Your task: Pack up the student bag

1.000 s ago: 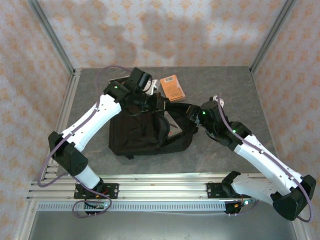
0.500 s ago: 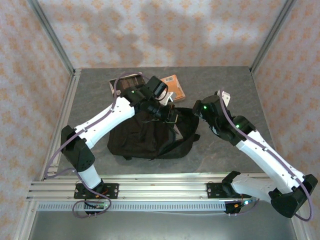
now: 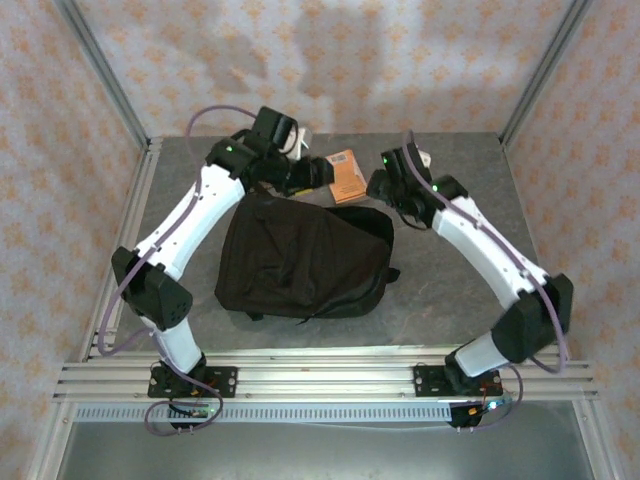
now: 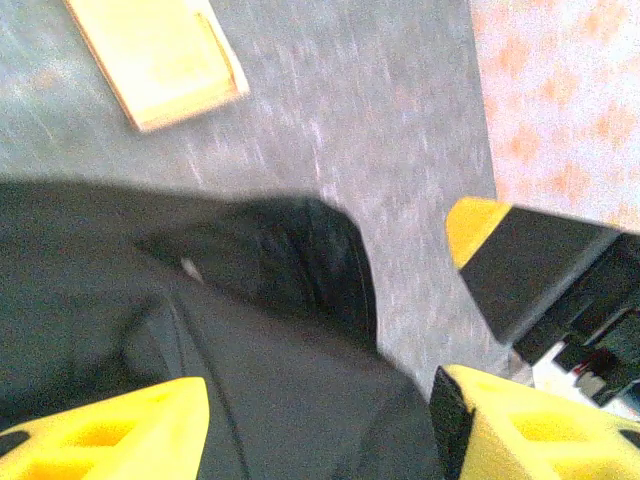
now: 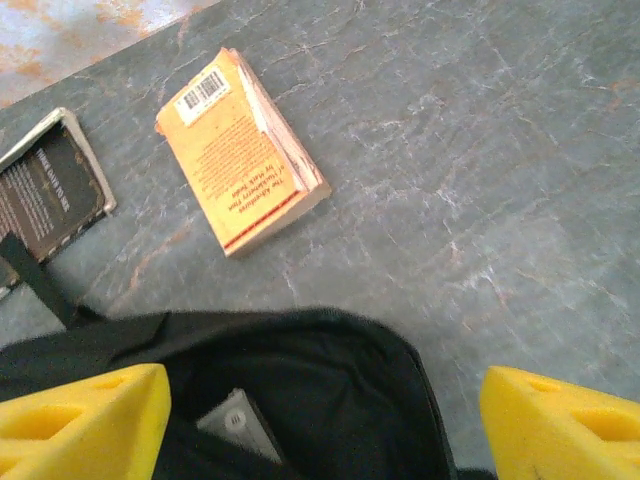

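The student bag (image 3: 300, 260) is a black fabric backpack lying flat mid-table. Its mouth gapes at the far right end, and a grey-white book (image 5: 240, 425) shows inside. My left gripper (image 3: 322, 172) hovers over the bag's far edge, open, with the black fabric (image 4: 280, 380) below its yellow fingers (image 4: 110, 430) and nothing between them. My right gripper (image 3: 380, 187) hangs above the bag's mouth (image 5: 320, 400), open and holding nothing. An orange paperback (image 3: 347, 175) lies on the table just beyond the bag, between the two grippers.
A dark hardcover book (image 5: 50, 190) lies left of the orange paperback (image 5: 240, 150). The right gripper's finger (image 4: 530, 270) is close to the left gripper's right side. Grey tabletop (image 3: 460, 180) stretches right of the bag, and metal frame posts (image 3: 140, 150) stand at the back corners.
My left gripper has opened and let go of the bag's edge, then pulled back toward the far side. The right arm moved level toward the far side. The bag has settled flatter.
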Controlling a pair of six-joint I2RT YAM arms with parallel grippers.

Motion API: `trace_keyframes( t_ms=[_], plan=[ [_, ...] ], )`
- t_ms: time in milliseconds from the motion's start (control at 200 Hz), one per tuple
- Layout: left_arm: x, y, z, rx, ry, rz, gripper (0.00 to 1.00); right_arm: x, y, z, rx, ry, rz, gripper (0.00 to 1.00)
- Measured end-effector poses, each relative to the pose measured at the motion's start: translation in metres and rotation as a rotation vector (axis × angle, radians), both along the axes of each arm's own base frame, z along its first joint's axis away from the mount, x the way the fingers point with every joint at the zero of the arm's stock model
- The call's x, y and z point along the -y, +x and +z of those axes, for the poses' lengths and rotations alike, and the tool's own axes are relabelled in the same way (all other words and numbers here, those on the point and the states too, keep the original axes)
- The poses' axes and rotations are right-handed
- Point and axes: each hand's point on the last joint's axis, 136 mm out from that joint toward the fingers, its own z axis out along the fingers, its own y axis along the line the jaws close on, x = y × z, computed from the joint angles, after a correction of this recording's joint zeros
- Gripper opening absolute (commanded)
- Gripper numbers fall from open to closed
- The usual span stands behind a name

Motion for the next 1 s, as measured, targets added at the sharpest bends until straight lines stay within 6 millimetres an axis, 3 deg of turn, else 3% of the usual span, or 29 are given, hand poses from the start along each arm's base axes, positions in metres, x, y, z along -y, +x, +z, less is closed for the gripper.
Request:
trace_keyframes(
  t_ms=[80,145,345,465,585,726,996],
  plan=[
    [-0.007,0.032,-0.004,0.015,-0.003,0.083,0.58,0.002,0.032,-0.011,-0.028,0.021,-0.017,0.79],
    [-0.01,0.061,-0.02,-0.001,-0.005,0.15,0.56,0.002,0.055,-0.024,-0.058,0.044,-0.023,0.79],
    [-0.002,0.155,-0.116,-0.092,0.009,0.275,0.55,0.001,0.116,-0.085,-0.161,0.153,-0.028,0.76],
    [-0.009,0.174,-0.185,-0.169,0.069,0.337,0.56,0.0,0.144,-0.118,-0.216,0.222,-0.029,0.76],
    [-0.017,0.18,-0.229,-0.211,0.128,0.39,0.56,0.002,0.16,-0.142,-0.251,0.264,-0.031,0.75],
    [-0.014,0.199,-0.246,-0.197,0.111,0.427,0.53,0.003,0.172,-0.157,-0.271,0.308,-0.04,0.76],
    [0.001,0.221,-0.251,-0.136,0.05,0.433,0.43,0.01,0.193,-0.165,-0.266,0.339,-0.044,0.73]
  ],
)
